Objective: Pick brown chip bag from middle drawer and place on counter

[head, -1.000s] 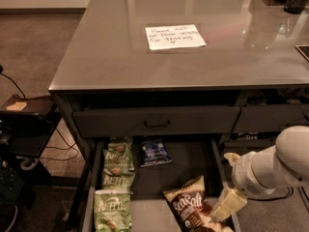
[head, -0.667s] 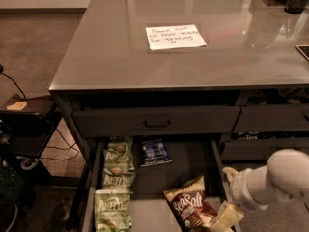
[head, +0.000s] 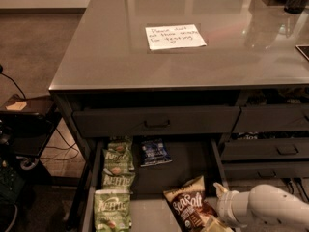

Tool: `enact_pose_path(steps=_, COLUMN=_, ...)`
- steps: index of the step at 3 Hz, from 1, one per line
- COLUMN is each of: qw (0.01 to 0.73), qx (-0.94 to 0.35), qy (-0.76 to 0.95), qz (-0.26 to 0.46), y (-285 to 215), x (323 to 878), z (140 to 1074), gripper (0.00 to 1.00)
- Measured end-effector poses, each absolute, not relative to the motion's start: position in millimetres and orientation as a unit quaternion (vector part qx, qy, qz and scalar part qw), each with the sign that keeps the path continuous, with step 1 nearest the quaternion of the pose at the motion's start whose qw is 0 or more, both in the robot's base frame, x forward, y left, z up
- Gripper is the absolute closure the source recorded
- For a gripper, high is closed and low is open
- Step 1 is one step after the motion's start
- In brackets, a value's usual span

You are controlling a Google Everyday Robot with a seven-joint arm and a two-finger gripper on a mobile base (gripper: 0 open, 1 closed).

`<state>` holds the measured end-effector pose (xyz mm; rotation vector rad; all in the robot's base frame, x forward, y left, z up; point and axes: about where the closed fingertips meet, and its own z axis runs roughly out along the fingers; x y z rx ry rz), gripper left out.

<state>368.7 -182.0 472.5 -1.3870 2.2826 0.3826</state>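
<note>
- We see the brown chip bag [head: 187, 208] lying flat on the floor of the open middle drawer [head: 186, 166], in its front right part, with the tan top edge pointing toward the back.
- Its long axis runs roughly front to back, tipped a little so the lower end leans right, toward the hand.
- The hand [head: 216, 224] sits at the very bottom of the view, just right of the bag's lower corner and touching or nearly touching it. The white arm [head: 270, 207] reaches in from the right.
- Most of the hand is cut off by the frame's edge, so we cannot tell whether it is released, clenched or grasping the bag.
- The bag thus lies left of the hand and slightly behind it. We judge a grasp on its near right edge the shortest route.
- The green bags [head: 116, 178] and the small blue bag [head: 155, 152] lie well apart, to the left and toward the back.
- The table [head: 145, 62] is above, bearing a paper note [head: 175, 36].
</note>
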Motion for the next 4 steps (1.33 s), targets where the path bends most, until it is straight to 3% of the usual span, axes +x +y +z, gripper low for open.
enact_pose_path(steps=1, qw=0.252, qx=-0.487, qy=0.828, qz=0.116, y=-184, x=389, z=470, gripper=0.00)
enact_pose_path(steps=4, qw=0.258, qx=-0.508, qy=0.818, qz=0.074, y=-191, x=380, z=432, gripper=0.00)
